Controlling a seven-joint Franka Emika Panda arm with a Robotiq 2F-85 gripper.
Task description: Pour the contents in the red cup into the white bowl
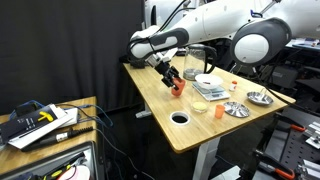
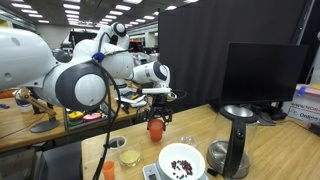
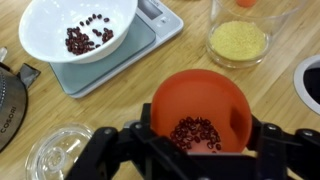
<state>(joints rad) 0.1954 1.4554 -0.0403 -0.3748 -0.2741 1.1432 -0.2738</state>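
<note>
My gripper (image 3: pixel 203 138) is shut on the red cup (image 3: pixel 200 105), one finger on each side of it. The cup holds a small heap of dark red beans (image 3: pixel 195 132). The white bowl (image 3: pixel 75 25) stands on a grey scale (image 3: pixel 110 62) at the upper left of the wrist view, apart from the cup, with some dark beans in it. In both exterior views the gripper (image 1: pixel 170 74) (image 2: pixel 157 108) holds the red cup (image 1: pixel 178 88) (image 2: pixel 155 127) close over the wooden table, and the white bowl (image 1: pixel 207 82) (image 2: pixel 181 160) sits a short way off.
A clear cup of yellow grains (image 3: pixel 238 40) stands near the red cup. A clear glass lid (image 3: pixel 58 150) and a black appliance (image 3: pixel 8 95) lie beside the scale. A paler orange cup (image 1: pixel 217 108) and two metal dishes (image 1: pixel 237 108) (image 1: pixel 259 97) share the table (image 1: pixel 160 105), which has a round cable hole.
</note>
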